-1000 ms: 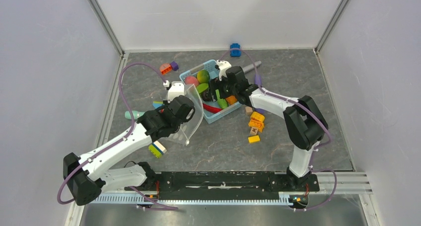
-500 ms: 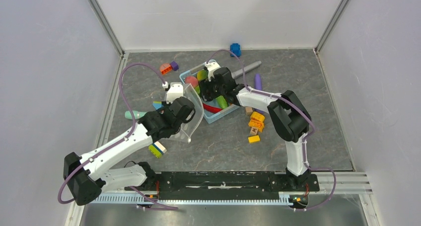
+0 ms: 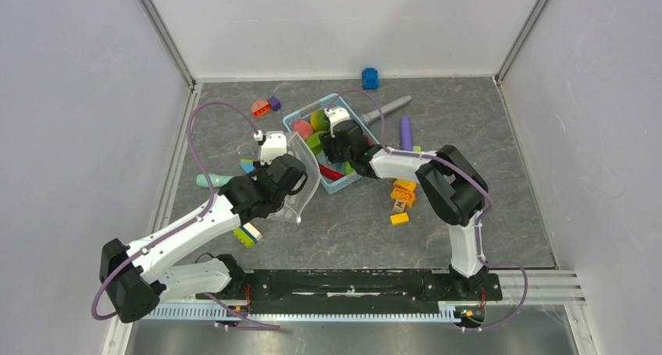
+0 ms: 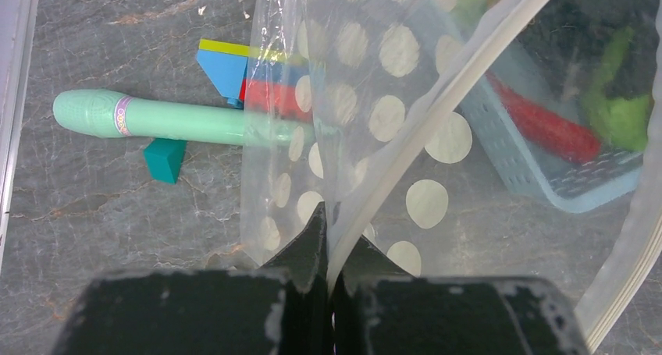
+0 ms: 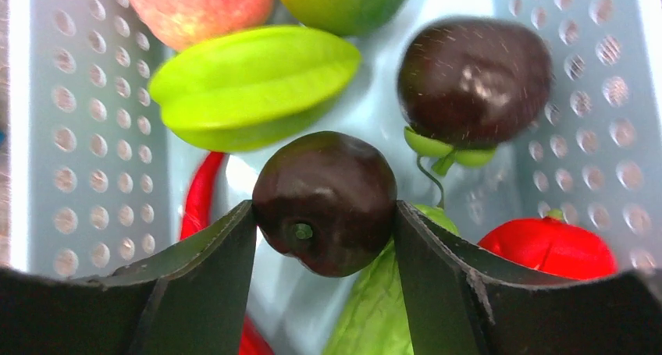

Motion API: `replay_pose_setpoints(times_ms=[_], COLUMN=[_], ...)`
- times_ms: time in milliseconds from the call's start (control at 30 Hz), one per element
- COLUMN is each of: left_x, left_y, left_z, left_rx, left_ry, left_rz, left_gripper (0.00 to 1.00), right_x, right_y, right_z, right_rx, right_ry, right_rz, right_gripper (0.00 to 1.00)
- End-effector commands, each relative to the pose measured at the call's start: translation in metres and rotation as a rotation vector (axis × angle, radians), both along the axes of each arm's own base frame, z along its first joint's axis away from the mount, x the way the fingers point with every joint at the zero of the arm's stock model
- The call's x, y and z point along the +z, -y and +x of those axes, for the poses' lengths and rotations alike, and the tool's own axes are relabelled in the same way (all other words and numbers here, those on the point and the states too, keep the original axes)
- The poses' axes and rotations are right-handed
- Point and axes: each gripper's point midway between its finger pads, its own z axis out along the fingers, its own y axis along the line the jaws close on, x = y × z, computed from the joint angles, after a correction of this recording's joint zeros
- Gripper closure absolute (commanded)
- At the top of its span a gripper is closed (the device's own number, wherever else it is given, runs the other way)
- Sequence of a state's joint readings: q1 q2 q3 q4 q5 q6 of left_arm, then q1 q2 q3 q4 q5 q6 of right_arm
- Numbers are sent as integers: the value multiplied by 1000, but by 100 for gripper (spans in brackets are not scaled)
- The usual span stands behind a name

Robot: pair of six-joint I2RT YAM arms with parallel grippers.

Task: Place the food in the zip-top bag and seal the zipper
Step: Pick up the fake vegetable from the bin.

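Note:
My left gripper [image 4: 331, 230] is shut on the mouth edge of the clear white-dotted zip-top bag [image 4: 367, 105], holding it upright just left of the light-blue basket [image 3: 337, 186]; the bag also shows in the top view [image 3: 304, 179]. The zipper strip [image 4: 437, 113] runs up from the jaws. My right gripper [image 5: 324, 214] is inside the basket [image 5: 78, 136], closing on a dark brown round fruit [image 5: 324, 187]. Around it lie a green star fruit [image 5: 250, 86], a second dark fruit [image 5: 472, 78], a pink apple [image 5: 195, 4], a red pepper [image 5: 550, 246] and a red chili [image 4: 546, 125].
A mint-green stick [image 4: 179, 121] and coloured blocks [image 4: 226, 66] lie behind the bag. Lettered blocks [image 3: 403, 191] lie right of the basket, with a purple stick [image 3: 405, 133] and grey marker [image 3: 388, 107]. A blue toy [image 3: 370, 78] sits at the back wall.
My right gripper has moved left and nearer inside the basket, towards the bag. The left arm and bag have hardly moved.

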State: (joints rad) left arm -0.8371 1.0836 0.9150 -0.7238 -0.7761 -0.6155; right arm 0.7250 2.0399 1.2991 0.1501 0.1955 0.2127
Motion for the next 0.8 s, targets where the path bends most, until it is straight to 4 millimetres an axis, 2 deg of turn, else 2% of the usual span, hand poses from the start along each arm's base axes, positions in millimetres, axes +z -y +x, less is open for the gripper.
replay_pose_setpoints(times_ms=[0, 100, 233, 400, 600, 767], left_x=[8, 6, 3, 6, 12, 20], left_y=[-2, -1, 3, 14, 24, 27], left_z=[5, 4, 3, 5, 5, 5], left_rx=[45, 39, 21, -20, -54, -62], left_ry=[49, 43, 34, 30, 32, 39], left_rz=[-39, -44, -59, -95, -140, -160], left_gripper=[98, 98, 98, 98, 98, 98], right_x=[6, 9, 15, 44, 103, 160], right_y=[40, 51, 63, 66, 45, 25], right_z=[-7, -18, -30, -34, -48, -82], right_rx=[-101, -85, -71, -57, 77, 244], right_ry=[55, 71, 89, 130, 217, 288], right_rz=[-63, -71, -79, -32, 121, 322], right_gripper=[49, 56, 58, 60, 60, 59])
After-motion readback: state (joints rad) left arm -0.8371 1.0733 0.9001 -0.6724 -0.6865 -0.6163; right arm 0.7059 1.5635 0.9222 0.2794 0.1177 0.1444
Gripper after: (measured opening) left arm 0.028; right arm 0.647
